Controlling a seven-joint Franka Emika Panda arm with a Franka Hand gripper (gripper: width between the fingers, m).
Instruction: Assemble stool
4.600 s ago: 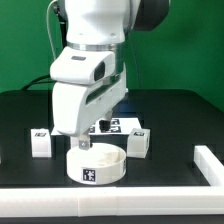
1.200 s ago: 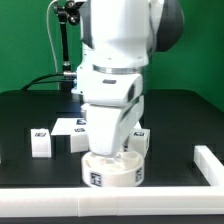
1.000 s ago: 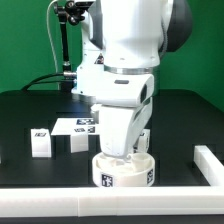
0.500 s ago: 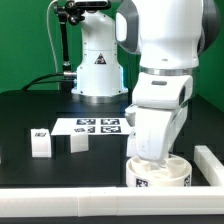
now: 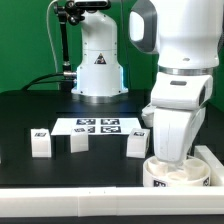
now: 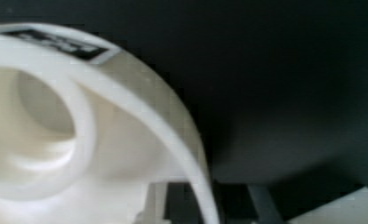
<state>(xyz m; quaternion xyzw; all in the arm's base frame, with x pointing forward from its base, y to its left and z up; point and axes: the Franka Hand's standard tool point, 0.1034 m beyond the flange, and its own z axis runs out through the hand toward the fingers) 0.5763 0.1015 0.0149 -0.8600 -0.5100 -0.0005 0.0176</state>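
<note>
The round white seat (image 5: 180,174), a shallow ring with a black-and-white tag on its wall, is sitting on the dark surface (image 5: 60,170) at the exterior view's right, just beside the L-shaped bar (image 5: 212,160). The tool (image 5: 168,158) is pinching its rim, jaws closed. Three blocky legs (image 5: 78,141) are standing in a row toward the exterior view's left.

The seat (image 5: 195,172) at the pincer (image 5: 171,159) is plain white, with a black-and-white square tag (image 5: 160,184) on its side. The 3 legs (image 5: 137,145) off to one side of the pincer are white with similar tags. The marker board (image 5: 98,126) is white with black tags. The tabletop (image 5: 40,108) is black, the wall (image 5: 25,40) green and the arm (image 5: 185,40) white.
</note>
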